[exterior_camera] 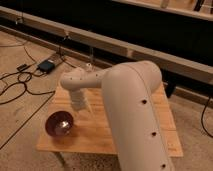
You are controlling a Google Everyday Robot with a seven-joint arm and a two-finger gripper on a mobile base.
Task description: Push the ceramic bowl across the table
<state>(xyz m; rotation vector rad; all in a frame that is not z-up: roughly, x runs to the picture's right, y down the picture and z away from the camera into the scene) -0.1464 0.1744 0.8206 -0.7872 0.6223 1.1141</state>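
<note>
Our view of the table's (90, 137) middle is blocked by the arm (135, 110), which runs off the bottom edge at five o'clock. The gripper (80, 103), at the bowl's (60, 124) one o'clock, is too blurred for us to read.

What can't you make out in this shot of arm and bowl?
- Camera view: whether the gripper, beside the ceramic bowl, touches it; the angle hides contact.
- Camera view: the right middle of the table, covered by the arm.
- Camera view: the arm's base, cut by the bottom edge.
</note>
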